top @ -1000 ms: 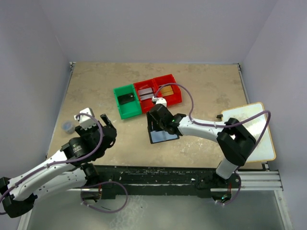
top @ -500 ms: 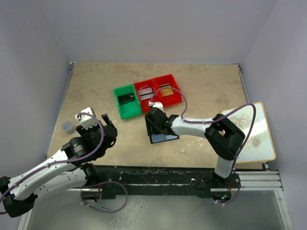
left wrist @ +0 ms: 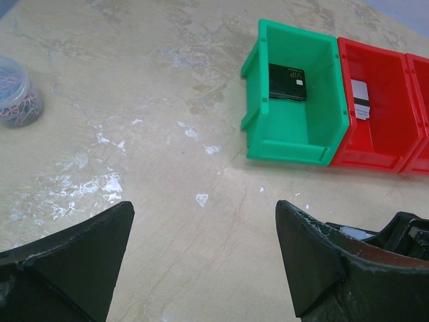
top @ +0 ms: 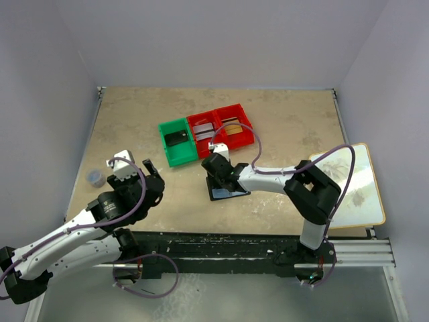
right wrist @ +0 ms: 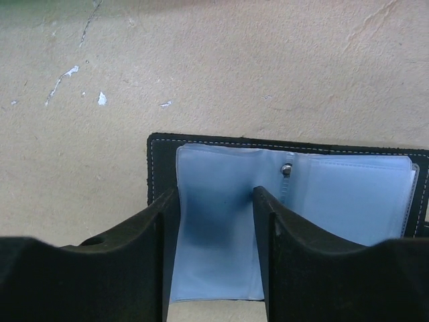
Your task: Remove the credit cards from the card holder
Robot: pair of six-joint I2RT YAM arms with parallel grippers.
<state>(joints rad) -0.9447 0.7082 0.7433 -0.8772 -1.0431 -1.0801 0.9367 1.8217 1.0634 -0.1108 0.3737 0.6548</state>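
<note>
The card holder [right wrist: 322, 194] lies open on the table, black with pale blue sleeves and a small snap; it also shows in the top view [top: 232, 193]. My right gripper [right wrist: 214, 208] is partly open and closing, its fingers straddling the left sleeve close above it; in the top view it [top: 220, 181] covers the holder's far part. A black credit card [left wrist: 287, 82] lies in the green bin [left wrist: 322, 127], a silver-grey one [left wrist: 360, 99] in the red bin [left wrist: 382, 151], and a gold-brown one [top: 232, 127] in the second red bin [top: 247, 136]. My left gripper [left wrist: 204, 228] is open and empty over bare table.
A small clear jar of paper clips [left wrist: 17, 100] stands at the left of the table [top: 96, 178]. A white board [top: 355, 184] lies at the right edge. The three bins sit side by side just beyond the card holder.
My right arm has folded its elbow inward and its gripper has come down over the card holder. The left arm and the cards have not moved.
</note>
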